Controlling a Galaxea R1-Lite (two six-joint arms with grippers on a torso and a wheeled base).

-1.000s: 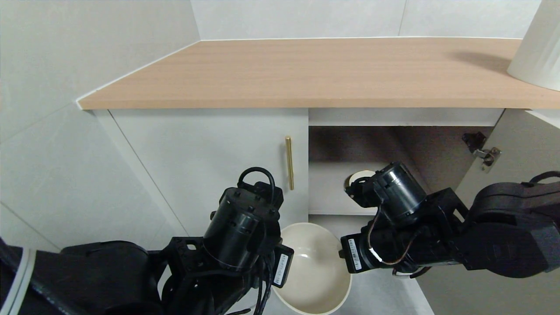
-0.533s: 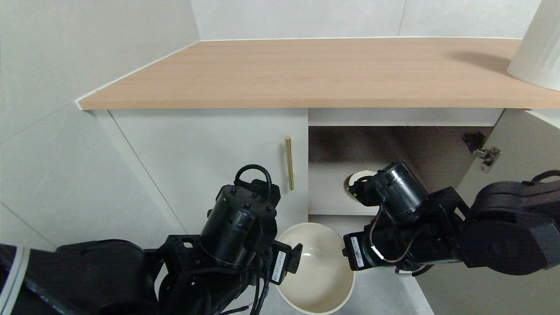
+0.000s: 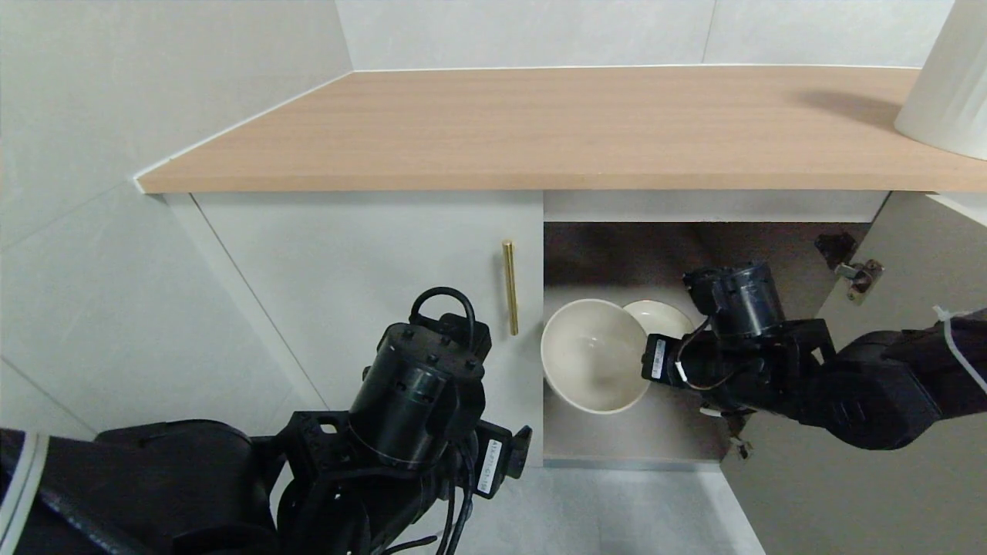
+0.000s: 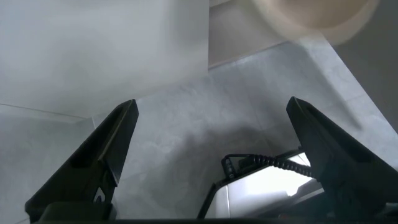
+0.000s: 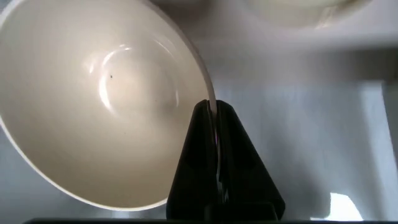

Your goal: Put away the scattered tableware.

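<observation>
My right gripper [image 3: 648,361] is shut on the rim of a cream bowl [image 3: 592,356] and holds it tilted just inside the open cabinet, above the shelf [image 3: 671,432]. In the right wrist view the black fingers [image 5: 214,143] pinch the edge of the bowl [image 5: 106,93]. A second cream dish [image 3: 661,314] sits deeper on the shelf, right behind the bowl, and its rim [image 5: 305,9] also shows from the right wrist. My left gripper [image 4: 211,106] hangs open over the grey floor, lower and left of the cabinet opening, with nothing between its fingers.
The left cabinet door is closed, with a brass handle [image 3: 509,287]. The right door [image 3: 894,324] stands swung open on its hinge [image 3: 856,274]. A wooden countertop [image 3: 578,131] runs above, bearing a white cylinder [image 3: 948,85] at the far right.
The right arm has carried the bowl from beside the left gripper forward into the cabinet. The left arm has barely moved.
</observation>
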